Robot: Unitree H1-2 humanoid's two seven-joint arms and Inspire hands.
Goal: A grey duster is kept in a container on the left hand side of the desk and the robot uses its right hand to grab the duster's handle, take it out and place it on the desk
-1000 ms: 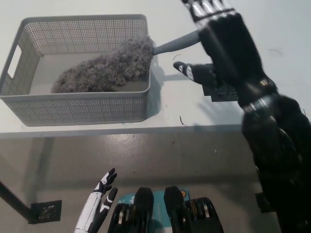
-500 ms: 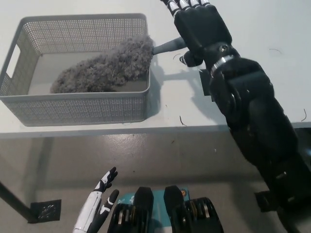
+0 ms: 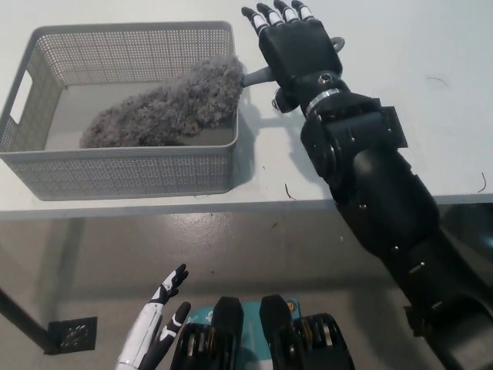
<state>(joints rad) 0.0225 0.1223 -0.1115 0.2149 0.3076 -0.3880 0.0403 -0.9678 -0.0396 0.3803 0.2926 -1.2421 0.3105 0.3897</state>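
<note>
Right hand has swung left across the tabletop and now sits over the outer end of the handle. Fingers straight and spread, pointing to the far edge, nothing held. Duster lies in the basket at the tabletop's left end by the front edge. Long axis runs from the basket's near-left up over its right rim. Handle's free end is hidden beneath the palm, so a curl should catch it only once the hand has come down. Left hand rests open below the front edge, far off.
</note>
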